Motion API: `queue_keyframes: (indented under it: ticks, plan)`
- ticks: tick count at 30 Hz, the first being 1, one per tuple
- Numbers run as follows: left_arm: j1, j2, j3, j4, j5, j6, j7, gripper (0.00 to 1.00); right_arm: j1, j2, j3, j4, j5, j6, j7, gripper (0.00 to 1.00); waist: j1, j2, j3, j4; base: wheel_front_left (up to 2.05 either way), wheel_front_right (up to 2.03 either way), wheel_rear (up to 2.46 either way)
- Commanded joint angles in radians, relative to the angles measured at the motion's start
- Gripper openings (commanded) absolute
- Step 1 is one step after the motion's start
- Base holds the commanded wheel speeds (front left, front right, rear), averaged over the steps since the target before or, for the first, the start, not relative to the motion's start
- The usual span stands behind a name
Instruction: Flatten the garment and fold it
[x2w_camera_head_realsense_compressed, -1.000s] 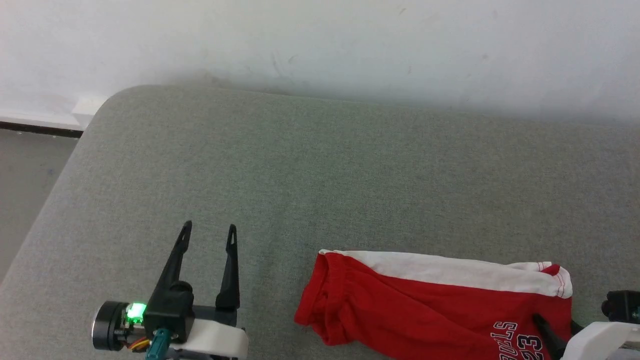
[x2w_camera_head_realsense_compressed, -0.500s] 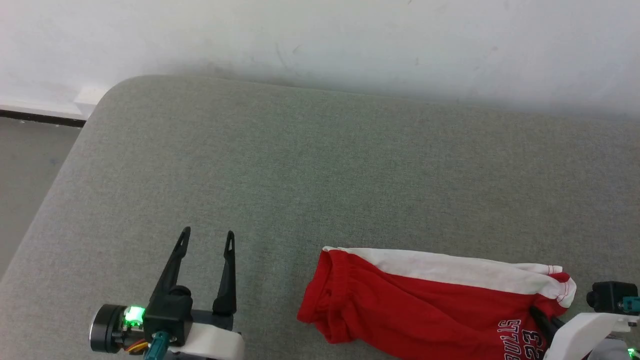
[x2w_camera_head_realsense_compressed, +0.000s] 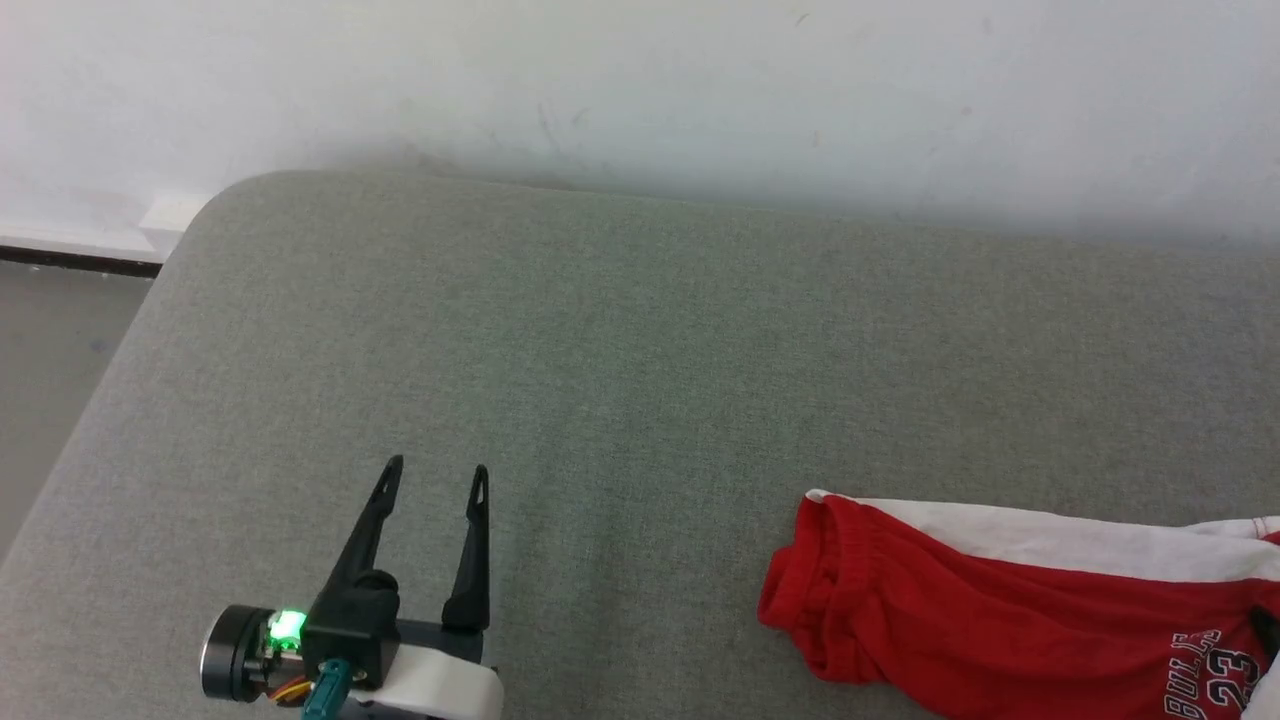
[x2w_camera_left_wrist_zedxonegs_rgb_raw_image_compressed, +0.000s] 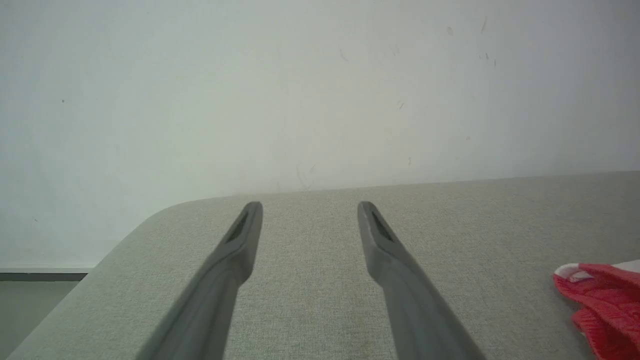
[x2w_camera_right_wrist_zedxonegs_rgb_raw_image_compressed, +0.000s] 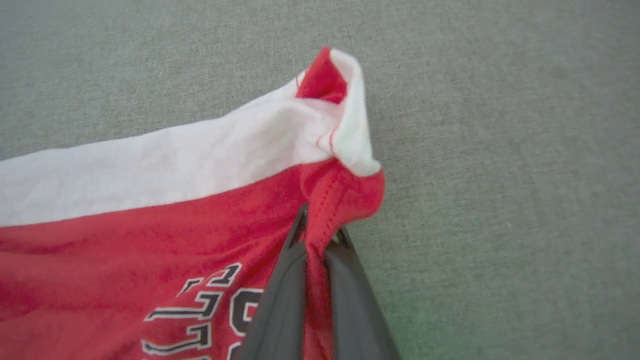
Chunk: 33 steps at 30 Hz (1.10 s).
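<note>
Head and right wrist views: right gripper (x2w_camera_right_wrist_zedxonegs_rgb_raw_image_compressed: 317, 226) clamped on the hem of the red garment (x2w_camera_right_wrist_zedxonegs_rgb_raw_image_compressed: 150, 240), at the near right of the grey cushion (x2w_camera_right_wrist_zedxonegs_rgb_raw_image_compressed: 500, 150); left gripper (x2w_camera_head_realsense_compressed: 437, 467), fingers apart, poised over the cushion's near left.

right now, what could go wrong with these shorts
1. The right gripper pinches only a thin bit of hem on the garment; a pull may slip it free.
2. The left gripper is open and apart from the waistband, so a one-sided drag could bunch the fabric rather than flatten it.
</note>
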Motion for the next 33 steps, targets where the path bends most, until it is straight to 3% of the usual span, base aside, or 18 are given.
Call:
queue_keyframes:
  ticks: [1, 12, 20, 25, 33]
  plan:
    - [0.01, -0.002, 0.007, 0.003, 0.009, -0.005, -0.005, 1.0, -0.012, 0.002, 0.001, -0.005, -0.005, -0.002, 0.003, 0.0, -0.0002, 0.0001, -0.003, -0.001, 0.0, 0.0, 0.0]
    - [0.048, -0.029, 0.036, 0.017, 0.021, -0.039, -0.005, 1.0, 0.068, 0.073, 0.122, -0.272, 0.076, -0.002, 0.158, 0.0, -0.0002, 0.0001, -0.059, -0.001, 0.0, 0.0, 0.0]
    - [0.056, -0.043, 0.04, 0.01, 0.035, -0.064, -0.005, 1.0, 0.09, 0.204, 0.237, -0.457, 0.117, -0.002, 0.272, 0.0, -0.0002, 0.0001, -0.069, 0.015, 0.0, 0.0, 0.0]
    - [0.062, -0.045, 0.043, 0.022, 0.043, -0.077, -0.005, 1.0, 0.058, 0.263, 0.307, -0.464, 0.158, -0.002, 0.287, 0.0, -0.0002, 0.0001, -0.071, 0.028, 0.0, 0.0, 0.0]
    - [0.059, -0.05, 0.041, 0.032, 0.052, -0.092, -0.005, 1.0, 0.003, 0.272, 0.379, -0.327, 0.193, -0.002, 0.178, 0.0, -0.0002, 0.0001, -0.079, 0.058, 0.0, 0.0, 0.0]
